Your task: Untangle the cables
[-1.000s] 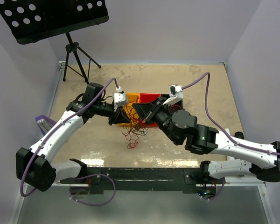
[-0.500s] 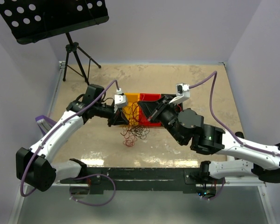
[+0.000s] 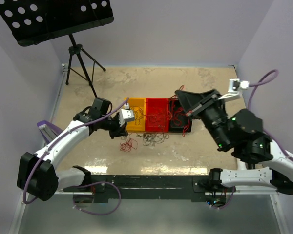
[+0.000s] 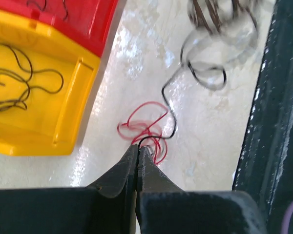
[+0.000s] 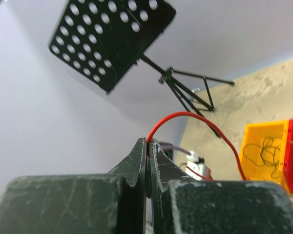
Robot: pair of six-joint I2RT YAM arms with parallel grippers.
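cables point(image 3: 153, 139) are partly sorted: some lie in the yellow, red and black bins, the rest sit tangled on the worktop point(image 3: 200, 146). left claw point(image 4: 137, 147) pinches a black one, right claw point(image 5: 147, 142) a red one.

Yellow bin point(image 4: 34, 97) up and left of the left fingers point(image 4: 119, 173), red bin point(image 4: 83, 19) beyond it, beige table point(image 4: 210, 136) under them, black perforated music stand point(image 5: 112, 39) on tripod point(image 5: 185, 92) above the right fingers point(image 5: 134, 161).

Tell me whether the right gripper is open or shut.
Shut: fingers of the right gripper pinch a red cable arching out between them.
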